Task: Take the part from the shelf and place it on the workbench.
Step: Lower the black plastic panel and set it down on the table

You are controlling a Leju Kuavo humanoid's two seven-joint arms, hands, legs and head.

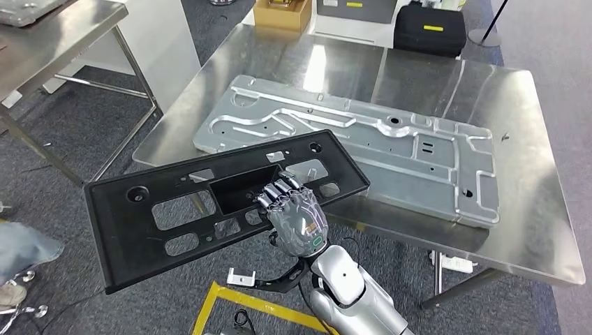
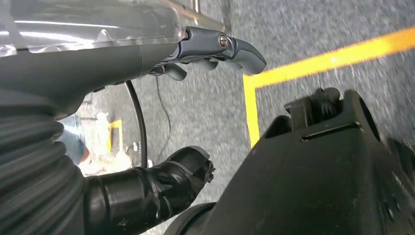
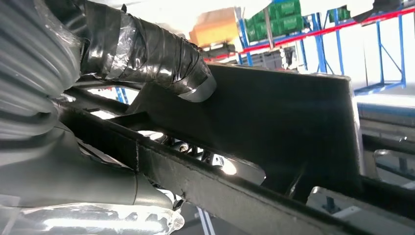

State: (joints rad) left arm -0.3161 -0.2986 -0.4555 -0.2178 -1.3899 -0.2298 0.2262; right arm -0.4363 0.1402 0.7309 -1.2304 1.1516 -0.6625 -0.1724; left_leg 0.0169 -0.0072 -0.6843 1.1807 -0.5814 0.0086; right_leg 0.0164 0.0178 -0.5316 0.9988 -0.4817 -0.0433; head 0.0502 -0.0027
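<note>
The part is a long black plastic panel with several cut-outs, held tilted at the near-left corner of the steel workbench. Its far end overlaps the bench edge and its near end hangs over the floor. My right hand grips it from below at the middle recess, fingers curled over the rim. In the right wrist view the taped thumb presses on the panel. My left hand hangs above the carpet, fingers and thumb apart, holding nothing.
A large machined aluminium plate covers the middle of the workbench. A cardboard box and a black case sit beyond its far edge. Another steel table stands at the left. Yellow floor tape lies below; a person's leg is at far left.
</note>
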